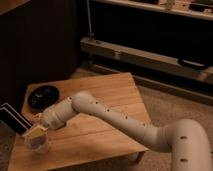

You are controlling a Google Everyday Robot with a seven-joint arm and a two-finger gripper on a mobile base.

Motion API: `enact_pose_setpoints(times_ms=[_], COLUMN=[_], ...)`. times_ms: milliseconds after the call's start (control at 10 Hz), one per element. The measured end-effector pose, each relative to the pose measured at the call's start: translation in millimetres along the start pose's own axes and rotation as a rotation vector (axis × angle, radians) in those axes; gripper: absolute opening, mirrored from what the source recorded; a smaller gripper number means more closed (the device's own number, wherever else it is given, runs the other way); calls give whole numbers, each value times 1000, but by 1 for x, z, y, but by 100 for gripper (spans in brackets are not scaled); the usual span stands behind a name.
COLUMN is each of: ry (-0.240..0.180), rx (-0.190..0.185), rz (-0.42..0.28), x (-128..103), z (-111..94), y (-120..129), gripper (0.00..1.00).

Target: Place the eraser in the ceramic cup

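Ceramic cup [38, 144]: pale and round, standing upright on the desk [112, 92] near its closest left corner, at about 8 o'clock from the desk's centre.

Hand [36, 132]: directly over the cup's mouth and well above its rim. It is closed.

Black shape: with light edges, lying at 10 o'clock from the hand and slanting up and away past the desk's left border. Its lower end reaches the hand, though whether it is part of the hand cannot be told. It is outside the cup.

Arm [117, 119]: white and jointed, entering at 4 o'clock and crossing the desk above its surface towards the cup.

Black bowl [43, 96]: on the desk at 10 o'clock from its centre, well apart from the cup.

Metal rack [150, 56]: long and low against the dark wall at 12 o'clock, beyond the desk.
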Motion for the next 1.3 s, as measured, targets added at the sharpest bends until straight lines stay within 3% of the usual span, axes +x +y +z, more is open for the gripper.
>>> enact_pose_setpoints(times_ms=[400, 600, 800, 1000, 1300], ry=[-4, 26, 118, 142, 140], rx=[-17, -7, 7, 5, -13], rz=[28, 30, -26, -94, -150], x=[-17, -20, -15, -4, 1], z=[4, 4, -11, -18, -19], y=[9, 11, 2, -15, -28], gripper=[0, 0, 0, 0, 0])
